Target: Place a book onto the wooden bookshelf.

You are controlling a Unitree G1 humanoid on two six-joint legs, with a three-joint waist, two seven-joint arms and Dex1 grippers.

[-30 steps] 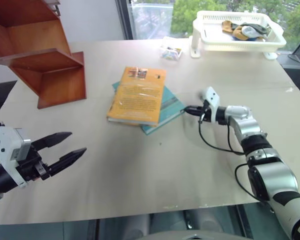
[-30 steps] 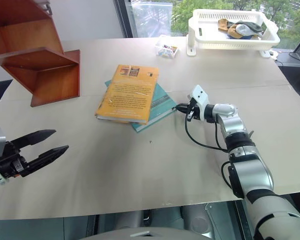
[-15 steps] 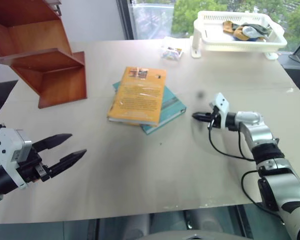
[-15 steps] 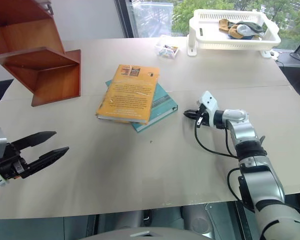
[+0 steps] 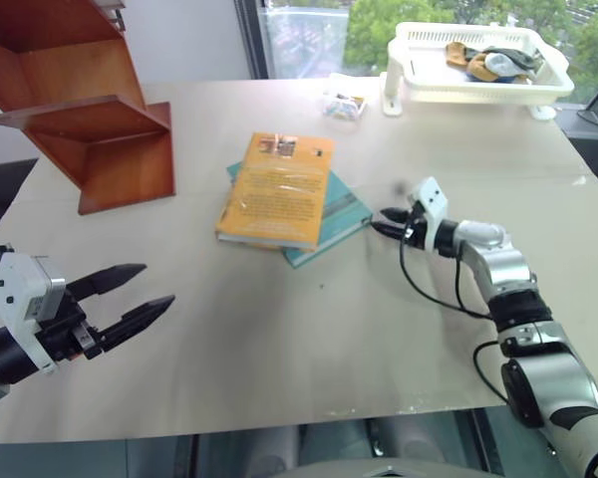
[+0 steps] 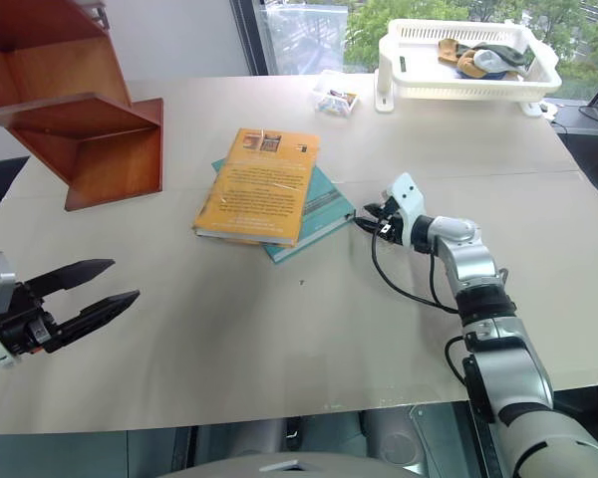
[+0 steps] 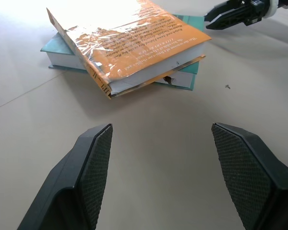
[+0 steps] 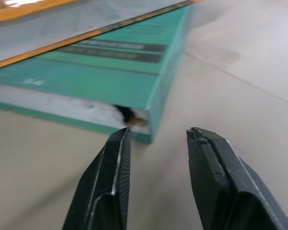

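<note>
Book (image 5: 276,188): laid flat on a teal book (image 5: 341,213), mid-table (image 5: 279,329) — untouched.
Shelf (image 5: 90,110): stood at the far left corner.
Right hand (image 5: 387,221): narrowly parted, empty — just beside the teal book's corner.
Left hand (image 5: 135,295): spread wide, empty.

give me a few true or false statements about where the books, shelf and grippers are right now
1. The orange book lies on top of the teal book. True.
2. The orange book already stands on the wooden bookshelf. False: it lies on the table, apart from the shelf.
3. The right gripper is clamped on the orange book. False: its fingers are parted at the teal book's corner, holding nothing.
4. The left gripper is open and empty. True.
5. The white basket sits beside the bookshelf. False: it is at the table's far right corner.
</note>
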